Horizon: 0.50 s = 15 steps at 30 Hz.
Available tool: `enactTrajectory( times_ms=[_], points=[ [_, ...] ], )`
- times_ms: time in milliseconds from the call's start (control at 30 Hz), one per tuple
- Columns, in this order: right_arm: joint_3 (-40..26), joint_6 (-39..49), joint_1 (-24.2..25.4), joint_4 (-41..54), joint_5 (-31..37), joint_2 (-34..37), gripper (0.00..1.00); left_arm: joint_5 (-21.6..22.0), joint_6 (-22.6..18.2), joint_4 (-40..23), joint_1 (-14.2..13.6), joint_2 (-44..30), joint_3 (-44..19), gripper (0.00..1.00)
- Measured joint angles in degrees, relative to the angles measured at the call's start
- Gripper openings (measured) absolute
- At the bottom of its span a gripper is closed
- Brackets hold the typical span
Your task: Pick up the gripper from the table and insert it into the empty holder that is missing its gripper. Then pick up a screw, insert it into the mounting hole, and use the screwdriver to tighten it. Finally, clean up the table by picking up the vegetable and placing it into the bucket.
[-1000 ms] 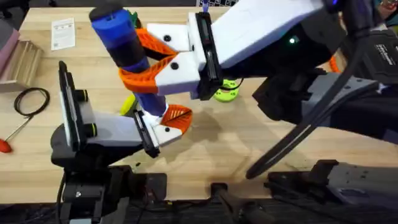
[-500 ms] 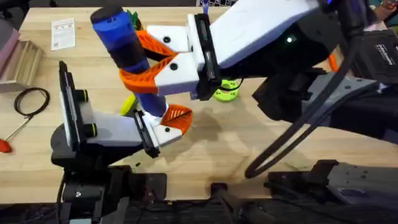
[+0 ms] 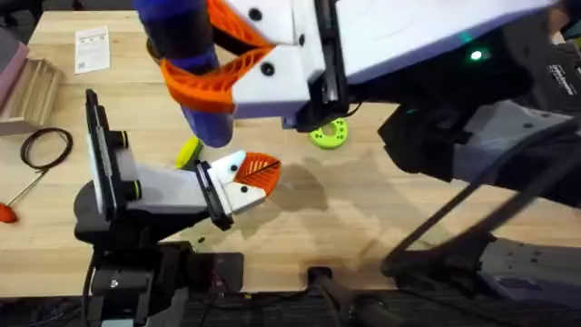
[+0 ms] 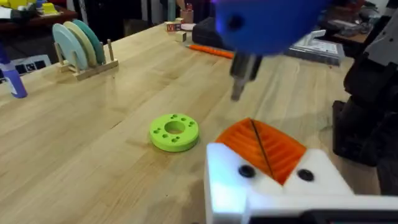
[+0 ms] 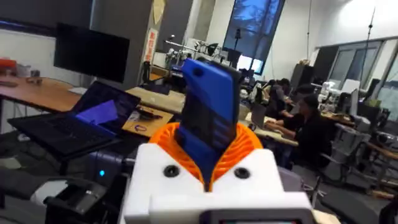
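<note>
We see a robotics lab or shared workshop: long desks (image 5: 37, 93) with a laptop (image 5: 74, 127), monitors (image 5: 92, 55), seated people (image 5: 305, 115) and large windows (image 5: 255, 28) behind.

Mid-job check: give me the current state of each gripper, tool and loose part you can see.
right gripper: shut on the screwdriver, raised above the table.
screwdriver: held upright, its bit pointing down, clear of the wood.
left gripper: shut, low by the table.
vegetable: lying on the table, not in any bucket.
green disc: flat on the table.
</note>
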<state>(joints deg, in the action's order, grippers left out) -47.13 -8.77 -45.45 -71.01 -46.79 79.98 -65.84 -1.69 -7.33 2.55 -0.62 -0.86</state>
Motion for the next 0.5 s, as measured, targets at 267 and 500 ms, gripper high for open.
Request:
enactTrajectory(
  times_ms=[267, 500],
  points=[
    [-5.9, 0.9, 3.8, 23.5, 0.1, -1.1, 0.025, 0.0, 0.0, 0.0, 0.0, 0.0, 0.0, 0.014],
    [-23.2, 13.1, 13.5, 73.8, 3.0, -1.0, 0.025, 0.0, 0.0, 0.0, 0.0, 0.0, 0.0, 0.014]
  ],
)
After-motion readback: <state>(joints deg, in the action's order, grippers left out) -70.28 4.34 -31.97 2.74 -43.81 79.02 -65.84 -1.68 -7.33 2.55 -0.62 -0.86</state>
